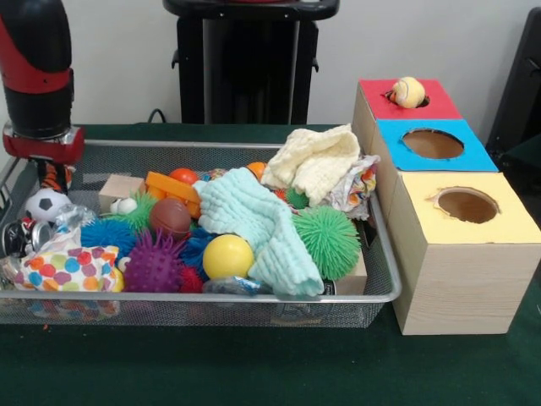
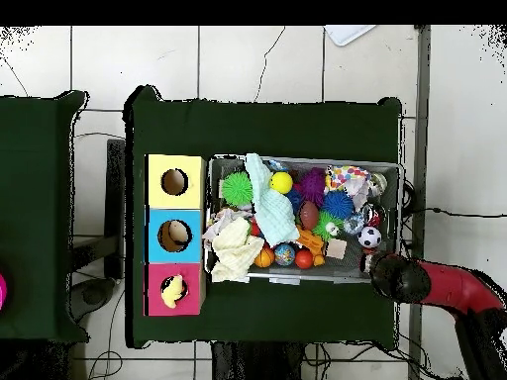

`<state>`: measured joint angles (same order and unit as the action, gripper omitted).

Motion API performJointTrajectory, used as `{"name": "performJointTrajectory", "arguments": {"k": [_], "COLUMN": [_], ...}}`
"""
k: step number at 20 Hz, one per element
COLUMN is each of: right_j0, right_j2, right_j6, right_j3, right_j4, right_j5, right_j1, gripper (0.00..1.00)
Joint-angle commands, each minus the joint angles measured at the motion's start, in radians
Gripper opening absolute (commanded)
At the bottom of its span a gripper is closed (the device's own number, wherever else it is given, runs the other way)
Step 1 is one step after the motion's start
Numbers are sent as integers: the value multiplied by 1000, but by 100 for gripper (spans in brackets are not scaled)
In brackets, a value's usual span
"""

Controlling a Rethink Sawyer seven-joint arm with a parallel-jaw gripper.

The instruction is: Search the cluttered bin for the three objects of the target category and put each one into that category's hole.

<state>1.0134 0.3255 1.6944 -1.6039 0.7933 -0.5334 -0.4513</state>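
The wire mesh bin is packed with toys and cloths; it also shows in the overhead view. The red-ringed hole tops the farthest wooden box, and a pale yellow ball sits in its mouth. It shows too in the overhead view. In the bin lie a soccer ball, a brown ball, a yellow ball and an orange ball. My gripper hangs low at the bin's far left corner, just behind the soccer ball. In the overhead view it is at the bin's bottom right corner.
A mint cloth and a cream cloth drape over the middle. Spiky balls lie about: green, purple, blue. The blue-ringed hole and yellow-ringed hole stand nearer the camera. A dotted pouch lies at front left.
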Motion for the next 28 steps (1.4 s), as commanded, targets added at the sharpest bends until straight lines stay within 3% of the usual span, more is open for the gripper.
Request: {"name": "performJointTrajectory", "arguments": {"k": [1,8,20,28], "right_j0": [59,30,-36,-116], "right_j2": [150,186,242,248], "right_j6": [-289,-125,8,134], "right_j3": [-199,-275,-405,-504], "right_j4": [-152,-242,-462,-606], "right_j5": [-305,-280,-329,-214], "right_j1": [-38,-133,-295,-361], "gripper": [0,0,0,0]}}
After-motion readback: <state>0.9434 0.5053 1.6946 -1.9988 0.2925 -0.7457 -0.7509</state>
